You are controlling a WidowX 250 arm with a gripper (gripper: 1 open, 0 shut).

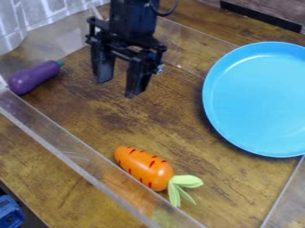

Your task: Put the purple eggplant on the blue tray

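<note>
Wood-grained tabletop (pixel 102 116) is filling most of what I'm seeing through the camera view, and I'm reading its edges first. A clear plastic wall (pixel 89 158) is running diagonally from the left side down toward the bottom, and another clear strip (pixel 286 200) is slanting up at the lower right. Brown wood is showing between the claw, the carrot and the tray, so that middle stretch is giving me my widest room for moving; toward the left, the wall is narrowing it. The round light-blue tray (pixel 256 98) is sitting at the right, its raised rim running out of the picture on that side.

I'm holding the black two-fingered claw (pixel 121 75) at the upper middle, its fingers pointing down and standing apart, with bare wood showing between them. The glossy purple eggplant (pixel 36 77) is lying to the image left of the claw, well apart from it, near the clear wall. Its darker stem end is pointing up and rightward, toward the claw's side. The orange striped carrot (pixel 143 167) is lying below the claw in the picture, its green leaves (pixel 183 189) spreading at the lower right end. A blue object (pixel 10 212) is peeking in at the lower left corner, too cropped for me to name.
</note>
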